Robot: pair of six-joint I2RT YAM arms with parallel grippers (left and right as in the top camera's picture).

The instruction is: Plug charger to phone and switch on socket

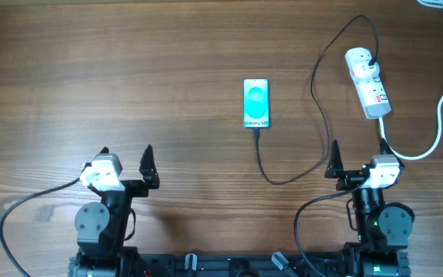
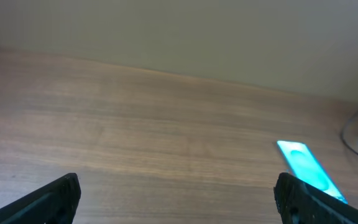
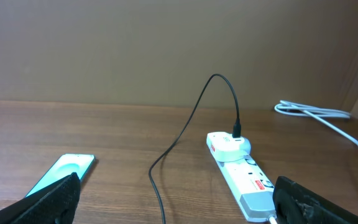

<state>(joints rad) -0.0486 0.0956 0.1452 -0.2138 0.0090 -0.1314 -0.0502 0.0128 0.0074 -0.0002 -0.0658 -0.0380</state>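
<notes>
The phone lies flat at the table's middle, cyan screen up, "Galaxy S25" text at its near end. The charger's thin black cable runs from the phone's near end, loops right and up to its white plug seated in the socket, a white power strip at the far right. My left gripper is open and empty at the near left. My right gripper is open and empty, near side of the socket. The right wrist view shows the phone, cable, plug and socket.
The socket's thick white cord curves from its near end out to the far right corner. The phone also shows in the left wrist view, beside my right fingertip. Wooden tabletop all around.
</notes>
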